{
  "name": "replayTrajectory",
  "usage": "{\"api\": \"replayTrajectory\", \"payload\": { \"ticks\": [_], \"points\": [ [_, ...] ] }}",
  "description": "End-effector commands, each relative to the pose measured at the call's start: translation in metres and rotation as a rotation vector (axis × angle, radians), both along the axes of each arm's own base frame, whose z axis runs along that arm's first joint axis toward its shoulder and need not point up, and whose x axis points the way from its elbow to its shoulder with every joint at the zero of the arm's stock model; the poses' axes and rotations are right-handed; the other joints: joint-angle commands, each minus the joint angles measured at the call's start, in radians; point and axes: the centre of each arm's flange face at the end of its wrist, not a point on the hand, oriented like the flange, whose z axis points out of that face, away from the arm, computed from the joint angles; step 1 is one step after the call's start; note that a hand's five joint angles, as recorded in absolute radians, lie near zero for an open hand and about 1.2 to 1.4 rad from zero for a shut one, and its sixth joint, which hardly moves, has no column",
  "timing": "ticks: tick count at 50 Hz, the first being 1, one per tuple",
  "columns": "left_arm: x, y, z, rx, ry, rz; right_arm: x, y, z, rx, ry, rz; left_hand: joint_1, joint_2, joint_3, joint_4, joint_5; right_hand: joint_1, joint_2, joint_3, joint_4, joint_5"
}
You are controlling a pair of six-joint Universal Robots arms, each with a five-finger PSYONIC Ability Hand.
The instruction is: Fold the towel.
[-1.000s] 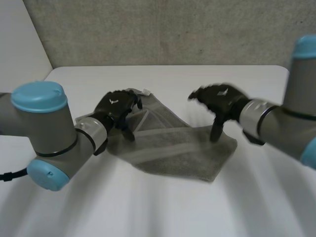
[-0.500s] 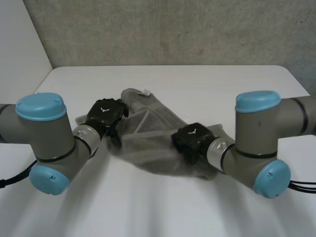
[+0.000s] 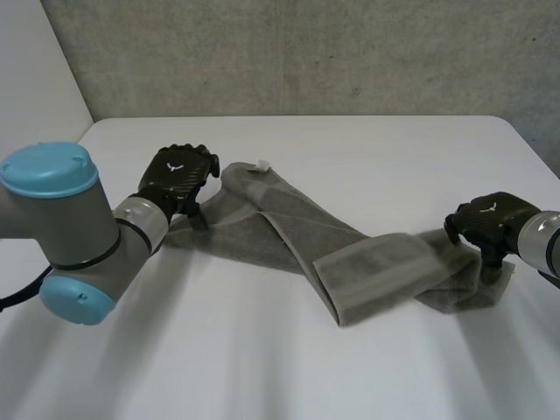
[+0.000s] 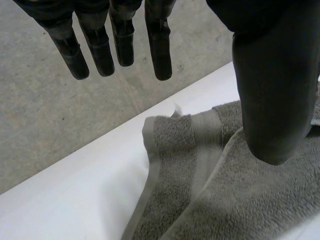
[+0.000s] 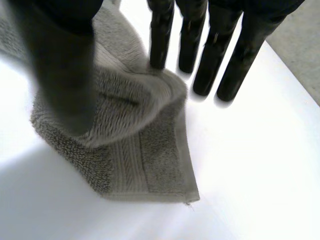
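head: behind, high, looking down at table [image 3: 376, 149] | wrists: close, low | shared: towel [image 3: 289, 232]

- left hand [image 3: 179, 175] and right hand [image 3: 490, 219]: black, small white mark on each back
- left arm [image 3: 61, 223], frame's left: grey joints, light-blue round caps, silvery wrist ring

The towel [image 3: 297, 232] lies as a long band across the table [image 3: 367, 149], with open tabletop nearer and beyond it.

The towel [image 3: 297, 232] is grey terry cloth, rough and loopy with a flatter woven band by its hem, on a smooth matt white worktop [image 3: 350, 149]; the fingers [image 4: 160, 45] look like matt black plastic, and the wall [image 3: 306, 52] at twelve o'clock is rough concrete.
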Motion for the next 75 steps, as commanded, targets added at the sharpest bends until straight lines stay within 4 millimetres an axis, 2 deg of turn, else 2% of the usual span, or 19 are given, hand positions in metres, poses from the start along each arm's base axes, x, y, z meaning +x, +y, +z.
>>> {"api": "replayTrajectory", "payload": {
  "ticks": [1, 2, 4, 8, 13, 14, 18, 21, 26, 30, 35, 37, 38, 40, 46, 48, 57, 65, 75],
  "points": [
    [-0.015, -0.002, -0.009, 0.003, -0.006, -0.039, 0.042, 0.024, 0.023, -0.101, -0.130, 0.049, -0.049, -0.049, -0.060, -0.056, -0.014, -0.348, -0.327, -0.349, -0.352, -0.320],
    [-0.015, -0.002, -0.009, 0.003, -0.006, -0.039, 0.042, 0.025, 0.023, -0.101, -0.131, 0.050, -0.049, -0.049, -0.060, -0.056, -0.014, -0.348, -0.327, -0.349, -0.352, -0.320],
    [-0.018, -0.003, -0.016, 0.016, -0.007, -0.065, 0.068, 0.048, 0.033, -0.138, -0.216, 0.116, -0.040, -0.040, -0.052, -0.047, -0.005, -0.348, -0.327, -0.349, -0.352, -0.320],
    [-0.023, -0.003, -0.025, 0.035, -0.007, -0.113, 0.088, 0.070, 0.029, -0.142, -0.291, 0.166, -0.034, -0.034, -0.046, -0.041, 0.001, -0.348, -0.327, -0.349, -0.352, -0.320],
    [-0.033, -0.007, -0.039, 0.050, -0.002, -0.177, 0.118, 0.105, -0.004, -0.118, -0.329, 0.293, -0.025, -0.026, -0.037, -0.032, 0.010, -0.348, -0.327, -0.349, -0.352, -0.320],
    [-0.037, -0.008, -0.041, 0.050, 0.001, -0.191, 0.118, 0.105, -0.004, -0.118, -0.329, 0.293, -0.025, -0.026, -0.037, -0.032, 0.010, -0.348, -0.327, -0.349, -0.352, -0.320],
    [-0.047, -0.011, -0.047, 0.049, 0.004, -0.229, 0.129, 0.111, -0.045, -0.086, -0.243, 0.357, -0.022, -0.023, -0.034, -0.029, 0.013, -0.332, -0.311, -0.333, -0.337, -0.304],
    [-0.053, -0.016, -0.051, 0.047, 0.010, -0.261, 0.129, 0.108, -0.064, -0.093, -0.155, 0.389, -0.022, -0.023, -0.034, -0.029, 0.013, -0.294, -0.273, -0.295, -0.298, -0.266],
    [-0.059, -0.022, -0.060, 0.062, 0.009, -0.286, 0.130, 0.106, -0.080, -0.109, -0.054, 0.450, -0.008, -0.008, -0.019, -0.015, 0.027, -0.241, -0.220, -0.242, -0.246, -0.213],
    [-0.062, -0.027, -0.066, 0.077, 0.006, -0.291, 0.130, 0.101, -0.080, -0.132, -0.034, 0.460, 0.016, 0.015, 0.004, 0.009, 0.051, -0.197, -0.176, -0.198, -0.201, -0.169],
    [-0.064, -0.032, -0.069, 0.077, 0.005, -0.291, 0.129, 0.094, -0.078, -0.156, -0.035, 0.446, 0.030, 0.030, 0.019, 0.023, 0.066, 0.044, 0.065, 0.043, 0.039, 0.072],
    [-0.065, -0.033, -0.070, 0.077, 0.005, -0.291, 0.130, 0.092, -0.076, -0.164, -0.043, 0.442, 0.039, 0.039, 0.028, 0.032, 0.074, 0.458, 0.479, 0.457, 0.454, 0.487],
    [-0.065, -0.034, -0.071, 0.077, 0.005, -0.291, 0.130, 0.092, -0.076, -0.164, -0.043, 0.442, 0.051, 0.051, 0.039, 0.044, 0.086, 0.461, 0.482, 0.460, 0.456, 0.489],
    [-0.066, -0.034, -0.072, 0.078, 0.005, -0.291, 0.131, 0.090, -0.072, -0.185, -0.054, 0.440, 0.060, 0.059, 0.048, 0.053, 0.095, 0.867, 0.888, 0.866, 0.863, 0.895],
    [-0.067, -0.037, -0.077, 0.080, 0.005, -0.291, 0.130, 0.083, -0.065, -0.221, -0.078, 0.403, 0.083, 0.083, 0.072, 0.076, 0.118, 0.873, 0.895, 0.873, 0.869, 0.902],
    [-0.067, -0.038, -0.077, 0.078, 0.005, -0.291, 0.121, 0.072, -0.058, -0.230, -0.110, 0.333, 0.092, 0.092, 0.080, 0.085, 0.127, 0.873, 0.895, 0.873, 0.869, 0.902],
    [-0.072, -0.043, -0.083, 0.068, 0.008, -0.294, 0.097, 0.058, -0.044, -0.172, -0.250, 0.181, 0.165, 0.165, 0.154, 0.158, 0.201, 0.873, 0.895, 0.873, 0.869, 0.902],
    [-0.077, -0.044, -0.090, 0.068, 0.008, -0.303, 0.080, 0.058, -0.035, -0.165, -0.293, 0.161, 0.511, 0.511, 0.500, 0.504, 0.547, 0.873, 0.895, 0.873, 0.869, 0.902],
    [-0.080, -0.034, -0.091, 0.088, 0.001, -0.315, 0.062, 0.043, -0.016, -0.190, -0.380, 0.065, 0.709, 0.708, 0.697, 0.702, 0.744, 0.873, 0.895, 0.873, 0.869, 0.902]
  ]
}}
